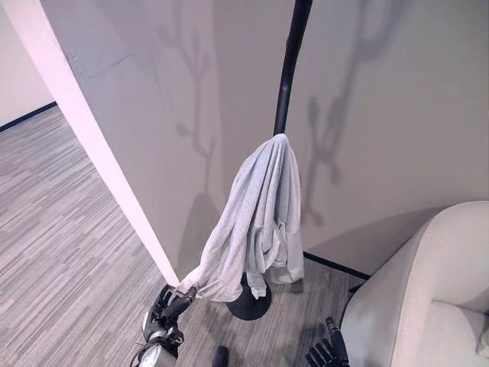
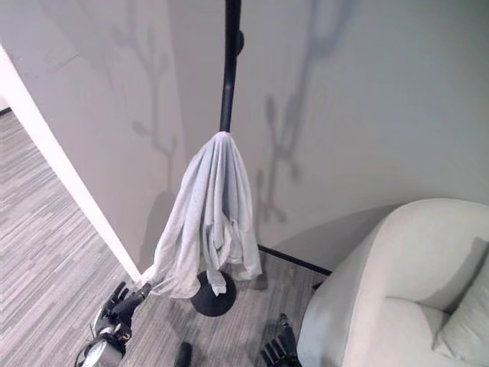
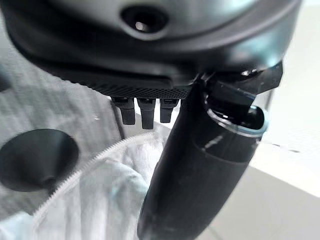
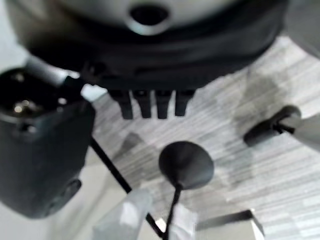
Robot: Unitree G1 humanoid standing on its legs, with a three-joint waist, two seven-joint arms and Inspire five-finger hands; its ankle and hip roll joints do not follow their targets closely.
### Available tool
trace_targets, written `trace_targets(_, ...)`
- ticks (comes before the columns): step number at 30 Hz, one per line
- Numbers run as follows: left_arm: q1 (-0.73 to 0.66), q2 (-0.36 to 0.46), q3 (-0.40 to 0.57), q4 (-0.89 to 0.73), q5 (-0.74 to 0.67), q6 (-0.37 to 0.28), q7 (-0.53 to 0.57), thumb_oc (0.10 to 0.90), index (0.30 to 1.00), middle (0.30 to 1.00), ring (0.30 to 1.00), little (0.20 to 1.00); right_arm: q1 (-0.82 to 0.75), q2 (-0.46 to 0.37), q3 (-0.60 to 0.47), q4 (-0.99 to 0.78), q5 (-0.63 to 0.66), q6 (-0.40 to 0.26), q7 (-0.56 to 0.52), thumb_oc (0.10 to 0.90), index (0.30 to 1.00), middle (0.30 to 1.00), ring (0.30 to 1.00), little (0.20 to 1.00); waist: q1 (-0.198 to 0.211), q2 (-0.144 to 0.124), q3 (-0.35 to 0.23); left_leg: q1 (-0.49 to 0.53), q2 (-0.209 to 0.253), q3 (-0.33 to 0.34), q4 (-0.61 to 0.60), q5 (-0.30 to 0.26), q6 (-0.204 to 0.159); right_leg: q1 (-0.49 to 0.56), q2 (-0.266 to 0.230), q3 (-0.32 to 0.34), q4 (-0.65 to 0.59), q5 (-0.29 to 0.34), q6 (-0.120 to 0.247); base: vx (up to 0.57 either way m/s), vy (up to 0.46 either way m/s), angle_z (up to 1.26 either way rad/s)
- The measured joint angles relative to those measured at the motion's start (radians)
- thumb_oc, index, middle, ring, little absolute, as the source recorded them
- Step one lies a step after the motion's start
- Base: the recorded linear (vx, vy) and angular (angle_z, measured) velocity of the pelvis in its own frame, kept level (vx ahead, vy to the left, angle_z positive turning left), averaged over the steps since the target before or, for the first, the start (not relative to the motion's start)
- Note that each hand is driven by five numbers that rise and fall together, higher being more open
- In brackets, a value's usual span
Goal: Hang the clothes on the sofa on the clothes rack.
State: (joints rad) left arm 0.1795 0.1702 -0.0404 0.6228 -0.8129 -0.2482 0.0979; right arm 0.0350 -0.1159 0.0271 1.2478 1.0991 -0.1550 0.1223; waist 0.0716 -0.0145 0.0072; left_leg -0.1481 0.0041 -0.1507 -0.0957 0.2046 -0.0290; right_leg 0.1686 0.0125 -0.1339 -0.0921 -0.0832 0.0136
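- The wall (image 1: 382, 115) stands behind everything, pale and plain, with a white corner post (image 1: 92, 138) slanting down to the floor on the robot's left.
- The floor (image 1: 61, 252) is grey striped carpet, spreading out left of the post and under the rack.
- The sofa (image 2: 397, 290) is a cream armchair-like piece at the lower right, with a light cushion (image 2: 467, 321) tucked at its far right edge.
- The clothes rack (image 1: 289, 69) is a thin black pole rising close to the wall, standing on a round black base (image 1: 248, 304) on the carpet.
- The grey garment (image 1: 260, 222) hangs from the pole about midway up, bunched at the top and falling in long folds to just above the base; its lower left corner is drawn out sideways toward the robot's left.
- The left hand (image 1: 164, 310) is low at the bottom edge, beside the base. Its fingertips meet that drawn-out corner of the cloth; in its wrist view the thumb (image 3: 200, 180) lies across the pale hem while the fingers (image 3: 145, 112) point straight out, so it looks like a light pinch on the hem.
- The right hand (image 1: 325, 352) sits at the bottom edge just beside the sofa, away from the cloth. Its fingers (image 4: 150, 105) are straight and relaxed, holding nothing.
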Motion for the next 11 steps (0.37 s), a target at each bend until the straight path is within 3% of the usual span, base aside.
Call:
trace_targets(2, -0.023, 0.001, 0.016, 0.072, -0.001, -0.001, -0.002, 0.800, 0.900, 0.900, 0.900, 0.900, -0.026, -0.012, -0.014, 0.048, -0.026, 0.008, -0.015, 0.800, 0.900, 0.900, 0.900, 0.900, 0.005, 0.006, -0.003, 0.001, -0.002, -0.005, 0.000, 0.000, 0.000, 0.003, 0.000, -0.003, 0.000, -0.002, -0.001, 0.01, -0.015, 0.13)
trace_targets(5, -0.115, -0.008, 0.090, 0.454, -0.006, 0.020, -0.023, 0.800, 0.900, 0.900, 0.900, 0.900, -0.093, -0.029, -0.055, 0.198, -0.065, 0.051, -0.044, 0.800, 0.900, 0.900, 0.900, 0.900, 0.003, 0.009, -0.009, 0.003, -0.004, -0.016, 0.001, 0.000, -0.001, 0.010, 0.001, -0.024, 0.000, -0.004, -0.001, 0.01, -0.001, 0.11)
trace_targets(11, -0.082, -0.017, 0.164, 0.839, 0.034, 0.106, -0.082, 0.800, 0.900, 0.900, 0.900, 0.900, -0.080, -0.023, -0.054, 0.201, -0.093, 0.093, -0.041, 0.800, 0.900, 0.900, 0.900, 0.900, 0.000, -0.028, 0.001, -0.001, -0.010, -0.019, 0.000, -0.001, -0.001, 0.010, -0.002, -0.029, 0.000, -0.010, -0.011, 0.02, 0.011, 0.05)
